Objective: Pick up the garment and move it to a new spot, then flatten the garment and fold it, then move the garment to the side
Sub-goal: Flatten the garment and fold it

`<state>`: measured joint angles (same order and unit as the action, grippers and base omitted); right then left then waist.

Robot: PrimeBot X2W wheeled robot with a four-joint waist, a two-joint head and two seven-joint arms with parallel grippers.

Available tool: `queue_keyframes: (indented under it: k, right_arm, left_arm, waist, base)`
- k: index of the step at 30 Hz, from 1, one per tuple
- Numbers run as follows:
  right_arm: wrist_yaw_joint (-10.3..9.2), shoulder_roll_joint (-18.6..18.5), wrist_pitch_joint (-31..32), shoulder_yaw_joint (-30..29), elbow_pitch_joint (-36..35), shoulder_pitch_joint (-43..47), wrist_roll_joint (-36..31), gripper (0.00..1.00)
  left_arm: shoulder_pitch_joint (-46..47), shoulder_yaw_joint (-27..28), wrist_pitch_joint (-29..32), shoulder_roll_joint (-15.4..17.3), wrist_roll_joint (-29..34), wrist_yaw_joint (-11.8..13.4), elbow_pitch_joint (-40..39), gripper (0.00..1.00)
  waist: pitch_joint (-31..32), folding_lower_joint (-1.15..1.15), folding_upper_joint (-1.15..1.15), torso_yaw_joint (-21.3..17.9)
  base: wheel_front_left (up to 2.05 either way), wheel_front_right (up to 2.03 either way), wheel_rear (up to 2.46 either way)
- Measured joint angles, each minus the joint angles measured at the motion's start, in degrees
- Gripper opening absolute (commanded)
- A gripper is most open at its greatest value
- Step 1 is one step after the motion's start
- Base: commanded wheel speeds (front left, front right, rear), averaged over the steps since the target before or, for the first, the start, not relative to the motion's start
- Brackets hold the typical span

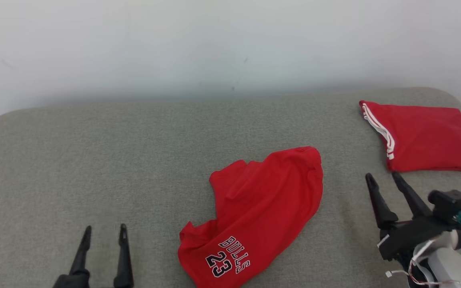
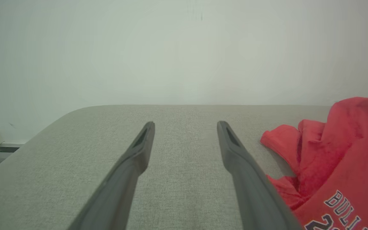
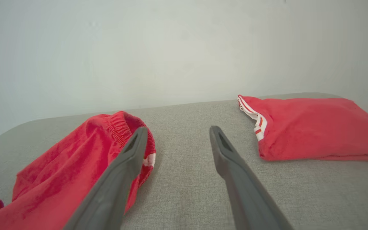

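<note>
Not much can be called finished here, tbh. The shorts are found lying rumpled in the middle of the grey cushion, with the elastic waistband end turned toward the wall and the BULLS 23 print toward the near edge. Nothing is gripped: the left gripper is held wide apart and empty off to the shorts' left, and the right gripper is spread just as wide, also empty, between the shorts and a folded red piece parked at the far right corner.

That folded piece is probably one that's been dealt with already, but that's only a guess. Whether the pick-up-and-move step has been done for the shorts can't be told from how they lie. What can be said: no flattening is visible, no fold has been made, and the shorts haven't been set aside, so most of the job is left.
</note>
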<state>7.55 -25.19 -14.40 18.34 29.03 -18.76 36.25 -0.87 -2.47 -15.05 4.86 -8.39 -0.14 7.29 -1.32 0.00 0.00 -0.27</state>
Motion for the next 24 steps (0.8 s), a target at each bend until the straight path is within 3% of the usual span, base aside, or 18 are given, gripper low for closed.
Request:
queue_keyframes:
  k: [10, 15, 24]
  right_arm:
    - [0.0, 5.6, 0.46, -11.32, -10.33, 10.56, -7.99, 1.0]
    - [0.0, 8.1, 2.75, -14.17, -14.36, 13.22, -10.65, 1.0]
    - [0.0, 10.04, 5.33, -16.27, -18.62, 14.36, -13.27, 1.0]
  left_arm:
    - [-1.53, -6.97, 0.47, -0.55, 1.74, -3.53, 3.63, 1.0]
    - [-3.51, -12.25, 2.57, -0.63, 1.54, -5.81, 5.5, 1.0]
    - [-3.97, -18.13, 4.87, -0.62, -0.77, -6.93, 9.62, 1.0]
  waist:
    - [0.25, 0.0, 0.0, -0.3]
    - [0.14, 0.0, 0.0, -0.28]
    - [-1.0, 0.0, 0.0, -0.7]
  base:
    - [0.0, 0.0, 0.0]
    - [0.0, 0.0, 0.0]
    - [0.0, 0.0, 0.0]
